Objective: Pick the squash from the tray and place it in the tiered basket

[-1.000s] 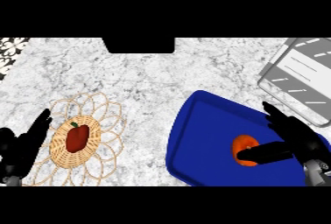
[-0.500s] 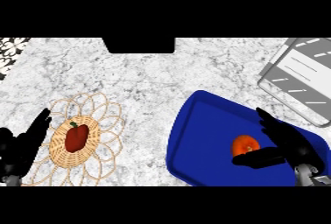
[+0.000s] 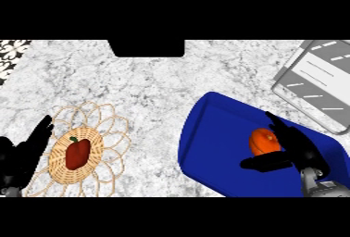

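The squash (image 3: pixel 262 141) lies on the blue tray (image 3: pixel 212 139), toward its 3 o'clock side. The right hand (image 3: pixel 295 150) cups it, fingers and thumb spread around it, not closed. The basket (image 3: pixel 315 83) sits at 2 o'clock. The left hand (image 3: pixel 21 159) rests open at 8 o'clock beside a wicker mat (image 3: pixel 103 134) holding a red pepper (image 3: pixel 77 153).

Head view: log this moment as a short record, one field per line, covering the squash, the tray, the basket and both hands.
squash: orange squash lying on the tray, between the right hand's fingers and thumb
tray: blue tray on the counter's right side
basket: grey tiered basket at the upper right, beyond the tray
right hand: right hand over the tray, fingers and thumb either side of the squash, not yet closed on it
left hand: left hand open at the left edge, resting
other: wicker mat with a red pepper on it
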You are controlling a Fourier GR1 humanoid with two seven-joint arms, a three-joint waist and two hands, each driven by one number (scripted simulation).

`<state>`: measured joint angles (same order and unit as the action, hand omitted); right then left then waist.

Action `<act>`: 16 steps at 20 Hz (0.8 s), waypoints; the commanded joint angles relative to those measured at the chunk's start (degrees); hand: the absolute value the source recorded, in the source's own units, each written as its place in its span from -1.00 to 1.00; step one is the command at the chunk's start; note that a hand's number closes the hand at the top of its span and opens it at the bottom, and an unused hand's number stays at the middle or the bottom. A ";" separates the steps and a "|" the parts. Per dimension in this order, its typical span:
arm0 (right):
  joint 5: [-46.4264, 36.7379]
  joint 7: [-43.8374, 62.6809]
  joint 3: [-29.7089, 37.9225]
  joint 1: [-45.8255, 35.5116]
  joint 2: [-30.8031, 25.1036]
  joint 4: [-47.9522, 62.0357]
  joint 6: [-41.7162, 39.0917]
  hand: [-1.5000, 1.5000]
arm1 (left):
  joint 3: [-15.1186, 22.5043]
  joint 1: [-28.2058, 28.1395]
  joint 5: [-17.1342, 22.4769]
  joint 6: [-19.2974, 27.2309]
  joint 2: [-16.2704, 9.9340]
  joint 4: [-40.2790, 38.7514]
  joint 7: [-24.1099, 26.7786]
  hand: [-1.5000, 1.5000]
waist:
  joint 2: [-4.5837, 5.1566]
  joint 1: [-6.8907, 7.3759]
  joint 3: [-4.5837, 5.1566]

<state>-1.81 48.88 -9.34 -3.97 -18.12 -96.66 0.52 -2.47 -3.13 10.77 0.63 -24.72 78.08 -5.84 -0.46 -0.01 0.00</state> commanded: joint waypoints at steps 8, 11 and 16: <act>-4.32 -3.82 0.30 -2.00 6.39 7.87 0.17 -1.00 | -1.23 -2.54 -3.88 -0.28 3.54 3.16 -1.68 0.00 | 0.44 0.34 -0.02; -6.17 -5.62 -0.90 -3.06 8.66 10.18 1.58 -1.00 | -3.16 1.87 -3.28 -3.35 2.03 -2.76 -0.32 0.00 | 0.51 0.16 0.00; -5.25 -3.10 0.94 -7.54 8.55 11.92 0.44 -1.00 | -1.67 -5.62 -3.59 -2.83 4.26 4.53 0.21 0.00 | 0.44 0.94 -0.02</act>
<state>-7.64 44.55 -8.52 -7.19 -12.14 -88.72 1.13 -5.03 -3.75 7.33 -1.38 -21.69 79.85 -6.35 -1.26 -0.30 0.90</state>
